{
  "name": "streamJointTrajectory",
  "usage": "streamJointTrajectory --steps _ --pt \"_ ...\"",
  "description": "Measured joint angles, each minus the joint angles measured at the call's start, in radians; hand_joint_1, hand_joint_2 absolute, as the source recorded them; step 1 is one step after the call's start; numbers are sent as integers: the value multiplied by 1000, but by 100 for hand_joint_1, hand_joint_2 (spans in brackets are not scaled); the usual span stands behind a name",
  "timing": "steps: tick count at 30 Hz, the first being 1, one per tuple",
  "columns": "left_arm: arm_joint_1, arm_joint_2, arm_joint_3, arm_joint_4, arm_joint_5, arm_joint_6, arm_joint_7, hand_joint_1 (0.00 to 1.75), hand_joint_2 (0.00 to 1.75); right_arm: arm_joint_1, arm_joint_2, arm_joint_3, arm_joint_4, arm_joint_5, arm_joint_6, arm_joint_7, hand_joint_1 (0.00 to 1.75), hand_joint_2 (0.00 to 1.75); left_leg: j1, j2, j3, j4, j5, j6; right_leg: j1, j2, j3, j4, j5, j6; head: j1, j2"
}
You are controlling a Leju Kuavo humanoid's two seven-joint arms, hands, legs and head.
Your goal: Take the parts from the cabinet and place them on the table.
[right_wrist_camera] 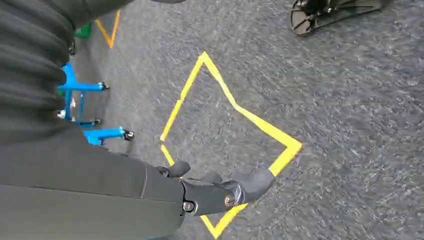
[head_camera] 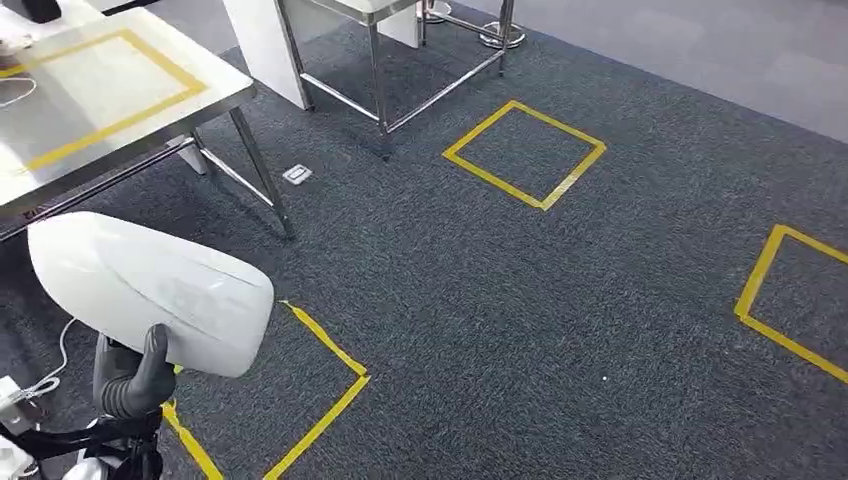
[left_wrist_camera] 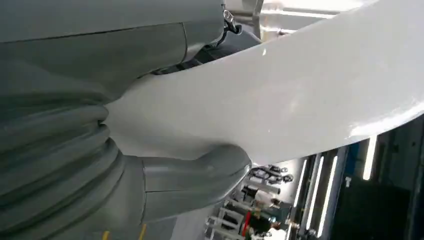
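Note:
A large, smooth white shell part [head_camera: 150, 290] fills the lower left of the head view, and my left hand [head_camera: 135, 378] grips it from beneath with the grey thumb against its edge. In the left wrist view the same white part [left_wrist_camera: 300, 90] lies across the thumb [left_wrist_camera: 200, 172] of my left hand [left_wrist_camera: 100, 165]. The steel table [head_camera: 150, 120], marked with a yellow tape rectangle [head_camera: 160, 100], stands at the upper left, beyond the part. My right hand [right_wrist_camera: 210, 192] hangs over the carpet, holding nothing, fingers loosely apart.
A second metal table frame [head_camera: 380, 90] stands at the top centre. Yellow tape squares [head_camera: 525, 152] mark the dark carpet, one of them just below the held part [head_camera: 320, 400]. A blue wheeled frame [right_wrist_camera: 85, 110] stands near my right arm. A white cable [head_camera: 50, 375] lies at the lower left.

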State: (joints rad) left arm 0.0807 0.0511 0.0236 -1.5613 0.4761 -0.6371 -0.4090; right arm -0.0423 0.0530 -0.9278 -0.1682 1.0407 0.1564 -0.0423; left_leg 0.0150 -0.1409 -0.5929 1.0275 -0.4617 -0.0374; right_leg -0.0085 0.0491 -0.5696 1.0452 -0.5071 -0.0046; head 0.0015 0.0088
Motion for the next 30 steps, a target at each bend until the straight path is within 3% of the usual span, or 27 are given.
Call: streamJointTrajectory --steps 1,2,3,4,6,7,8,10,11,12,13,16,17,18,19,20,21,22,23,24,25,26,27,28,30 --pt "2 3 7 -6 0 2 -1 175 175 -3 0 0 0 0 0 -3 0 175 0 -11 -6 -2 1 -8 -3 -12 7 -7 4 -9 0 0" --pt "3 4 14 -13 -3 6 -2 175 175 -6 3 0 0 0 1 -5 0 175 1 11 -6 9 -4 -10 -8 -28 8 -14 10 -17 -1 0" --pt "-2 5 21 -21 -7 14 -3 175 175 -8 3 0 0 -2 0 -7 0 175 -7 76 -23 43 -30 -13 -7 -35 10 -18 11 -24 -10 0" --pt "-13 5 25 -29 -18 25 1 175 175 -9 3 -2 0 -4 -1 -7 0 175 -7 110 -58 114 -76 -16 -5 -51 9 -18 10 -27 -17 0" --pt "-18 3 27 -42 -29 35 7 175 175 -8 3 -11 0 -13 -2 -1 0 175 -4 130 -125 261 -142 -21 -1 -82 9 -18 7 -32 -18 0" --pt "-17 3 30 -45 -35 37 10 175 175 -8 3 -16 0 -15 -2 -1 0 175 -4 131 -141 297 -146 -23 -1 -96 9 -17 6 -33 -18 0" --pt "-18 2 33 -45 -37 39 11 175 175 -8 3 -18 0 -18 -1 0 0 175 -4 133 -134 287 -128 -24 -1 -108 10 -16 5 -33 -18 0" --pt "-27 0 38 -51 -39 43 15 175 175 -11 6 -21 0 -23 -1 1 0 175 -4 147 -64 157 -52 -22 -1 -134 12 -13 0 -31 -18 0" --pt "-36 -2 39 -52 -44 43 15 175 175 -12 9 -24 0 -27 -2 3 0 175 -6 180 -10 60 -14 -17 0 -147 16 -11 -3 -26 -18 0" --pt "-46 -3 39 -52 -50 43 14 175 175 -11 9 -26 0 -31 -2 7 0 175 -13 240 11 8 -22 -5 6 -158 20 -9 -7 -21 -20 0" --pt "-51 -6 39 -50 -55 43 15 175 175 -12 11 -28 0 -33 -2 12 0 175 -15 230 18 6 -15 9 10 -168 21 -7 -11 -14 -18 0" --pt "-59 -7 39 -39 -59 44 14 175 175 -16 15 -40 0 -41 -6 34 0 175 -17 187 1 4 -10 23 11 -204 30 -15 -11 -1 -16 0" --pt "-64 -8 39 -35 -60 43 14 175 175 -17 16 -42 0 -44 -9 40 0 175 -6 174 16 -6 -3 32 7 -192 27 -10 -18 9 -15 0" --pt "-72 -12 39 -32 -62 43 12 175 175 -18 17 -44 0 -46 -10 41 0 175 -5 163 15 -8 -1 36 2 -117 18 18 -36 17 -11 0" --pt "-82 -14 39 -28 -66 44 13 175 175 -18 19 -45 0 -46 -10 43 0 175 -3 153 12 -7 2 41 0 -77 -8 71 -68 20 -8 0" --pt "-91 -17 39 -24 -69 45 14 175 175 -17 20 -47 0 -47 -10 47 0 175 -3 139 8 -7 4 44 -2 -58 -52 160 -111 23 -5 0" --pt "-95 -21 39 -22 -70 45 15 175 175 -15 20 -48 0 -47 -10 50 0 175 -3 124 6 -6 4 45 -2 -54 -93 241 -141 25 -4 0" --pt "-96 -23 39 -19 -72 50 16 175 175 -12 20 -48 0 -45 -10 50 0 175 -3 109 5 -4 4 45 -2 -54 -123 293 -149 26 -3 0" --pt "-96 -23 39 -16 -73 55 19 175 175 -11 20 -48 0 -44 -10 50 0 175 -3 95 5 -1 4 44 -3 -54 -128 293 -132 26 -2 0" --pt "-97 -24 39 -14 -73 56 19 175 175 -11 20 -48 0 -43 -10 50 0 175 -2 81 5 1 4 44 -4 -52 -111 250 -95 25 -2 0" --pt "-99 -25 39 -13 -73 57 19 175 175 -13 19 -48 0 -42 -10 48 0 175 -1 65 5 4 3 41 -6 -46 -75 168 -46 23 -1 0" --pt "-102 -26 39 -14 -73 57 19 175 175 -14 19 -48 0 -42 -10 45 0 175 1 52 5 8 1 36 -10 -24 -30 71 1 23 -1 0" --pt "-105 -27 39 -14 -73 58 19 175 175 -14 19 -48 0 -41 -10 41 0 175 2 42 2 11 0 30 -15 24 -2 10 0 21 0 0" --pt "-108 -28 39 -14 -73 59 20 175 175 -15 19 -48 0 -41 -9 37 0 175 -3 26 -4 15 -1 19 -9 23 -1 1 -3 20 0 0" --pt "-111 -29 39 -14 -73 62 20 175 175 -17 19 -48 0 -41 -8 38 0 175 2 10 -8 6 7 5 -4 1 -2 3 -1 10 0 0"
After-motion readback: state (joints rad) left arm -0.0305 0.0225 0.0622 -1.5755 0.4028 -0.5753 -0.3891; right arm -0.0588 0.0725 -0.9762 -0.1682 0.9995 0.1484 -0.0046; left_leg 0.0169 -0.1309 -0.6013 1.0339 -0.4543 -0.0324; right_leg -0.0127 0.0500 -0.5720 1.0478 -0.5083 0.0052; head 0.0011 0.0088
